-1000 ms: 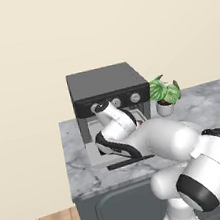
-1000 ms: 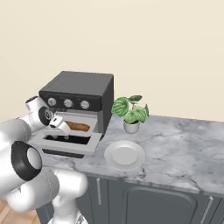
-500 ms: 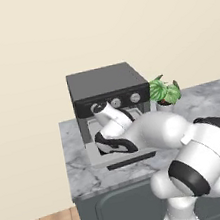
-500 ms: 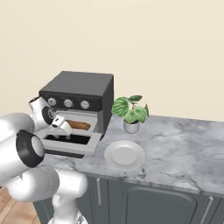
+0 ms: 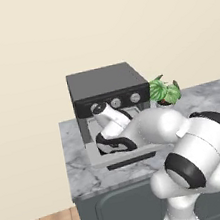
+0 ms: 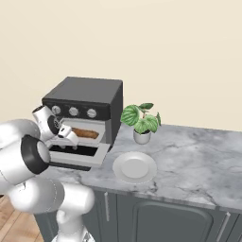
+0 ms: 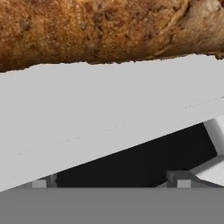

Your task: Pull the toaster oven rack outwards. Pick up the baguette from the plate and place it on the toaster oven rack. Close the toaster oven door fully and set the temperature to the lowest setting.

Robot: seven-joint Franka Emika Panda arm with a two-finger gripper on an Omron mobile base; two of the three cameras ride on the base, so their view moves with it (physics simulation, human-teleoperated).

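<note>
The baguette (image 7: 100, 30) lies on the toaster oven rack (image 7: 105, 118) just ahead of our spread-open gripper (image 6: 69, 133); we should reach further into the toaster oven.

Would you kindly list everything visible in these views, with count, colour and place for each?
toaster oven: one, dark grey, on the counter's left part, against the wall.
toaster oven door: one, light grey, folded down open.
toaster oven rack: one, light grey, under the baguette.
baguette: one, orange-brown, lying on the rack at the oven's mouth.
plate: one, white-grey, bare, right of the oven.
potted plant: one, green in a white pot, behind the plate.
counter: one, grey marble, over dark cabinets.
gripper: one, open, holding nothing, beside the baguette.
</note>
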